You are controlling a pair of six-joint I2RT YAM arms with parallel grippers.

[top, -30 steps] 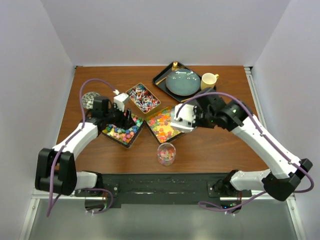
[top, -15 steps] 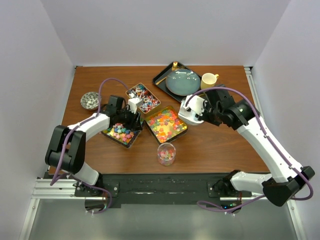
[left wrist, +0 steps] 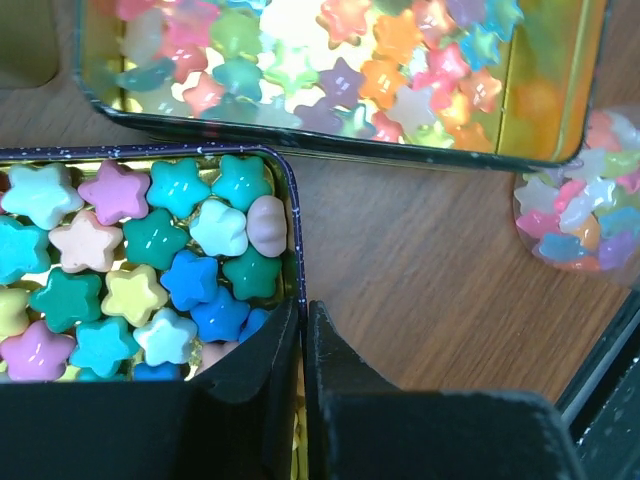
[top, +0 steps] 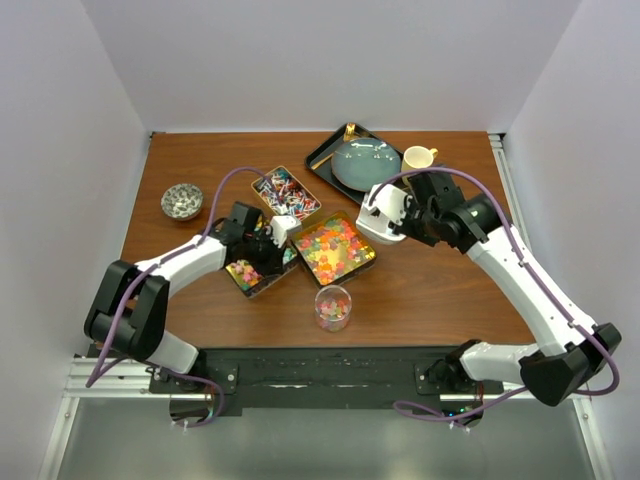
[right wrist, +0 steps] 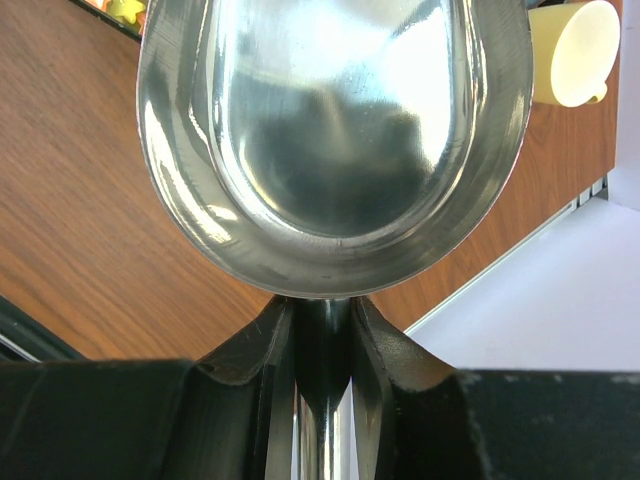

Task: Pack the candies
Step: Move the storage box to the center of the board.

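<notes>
Multicoloured star candies point(left wrist: 150, 250) fill a gold tin point(left wrist: 290, 215) at the left point(top: 270, 288). My left gripper point(left wrist: 302, 318) is shut on that tin's right wall, one finger inside and one outside point(top: 270, 238). Orange-yellow-pink gummies point(top: 333, 248) lie in the middle tin point(left wrist: 545, 150). Red-white-blue wrapped candies point(top: 285, 193) fill the back tin. My right gripper point(right wrist: 322, 318) is shut on the handle of a metal scoop point(right wrist: 335, 130), held right of the gummy tin point(top: 380, 222). No candy shows on its shiny bowl.
A clear glass jar point(top: 333, 307) with some candies stands in front of the gummy tin point(left wrist: 585, 215). A small bowl point(top: 181, 201) sits at the left. A black tray point(top: 322, 158) with a blue plate point(top: 365, 163) and a yellow cup point(top: 418, 160) are at the back.
My left gripper moved right over the star tin and closed on its right wall; the tin shifted slightly. The right arm drew the scoop away from the gummy tin to the right.
</notes>
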